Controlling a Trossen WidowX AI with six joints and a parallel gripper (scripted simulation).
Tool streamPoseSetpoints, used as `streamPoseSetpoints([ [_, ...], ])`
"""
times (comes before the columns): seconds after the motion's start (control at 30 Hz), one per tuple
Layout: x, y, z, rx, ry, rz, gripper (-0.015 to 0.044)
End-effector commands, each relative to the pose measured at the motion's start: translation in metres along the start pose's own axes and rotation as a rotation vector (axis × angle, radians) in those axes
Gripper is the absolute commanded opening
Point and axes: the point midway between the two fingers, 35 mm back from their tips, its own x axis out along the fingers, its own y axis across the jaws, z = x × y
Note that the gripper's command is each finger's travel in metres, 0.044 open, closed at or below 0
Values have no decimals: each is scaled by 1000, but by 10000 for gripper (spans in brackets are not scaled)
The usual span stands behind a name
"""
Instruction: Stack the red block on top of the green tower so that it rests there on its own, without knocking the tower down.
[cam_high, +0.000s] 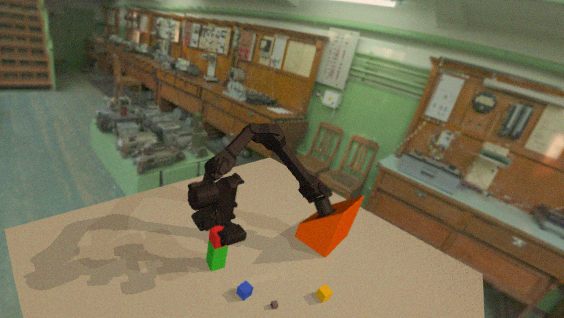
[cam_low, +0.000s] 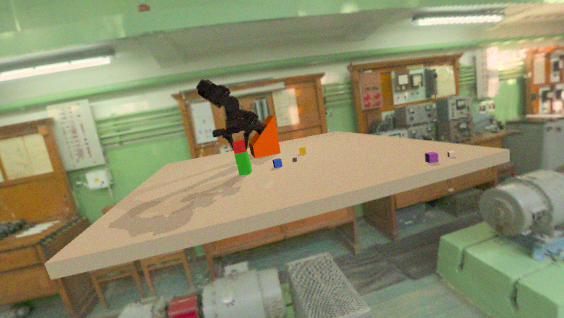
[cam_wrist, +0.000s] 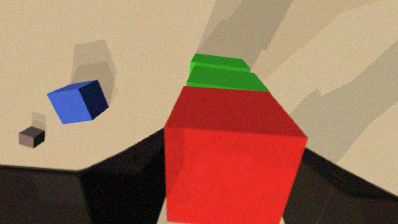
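The green tower stands upright on the table. The red block is right above the tower's top and looks level in the exterior view. Whether it touches the tower or hovers just over it cannot be told. In the wrist view it covers most of the tower, whose far part shows beyond it. My gripper is shut on the red block, with dark fingers on both sides of it.
A blue block and a small dark block lie near the tower. A yellow block lies farther off. An orange wedge is at the arm's base. A purple block lies far right.
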Motion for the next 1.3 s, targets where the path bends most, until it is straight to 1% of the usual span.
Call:
streamPoseSetpoints([
  [0.0, 2, 0, 0, -5, 1, -5, 0],
  [0.5, 3, 0, 0, -5, 1, -5, 0],
  [0.6, -2, 0, 0, -5, 1, -5, 0],
  [1.13, 1, 0, 0, -1, 0, 0, 420],
  [1.17, 1, 0, 0, -1, 0, 0, 440],
  [1.27, 1, 0, 0, -1, 0, 0, 440],
])
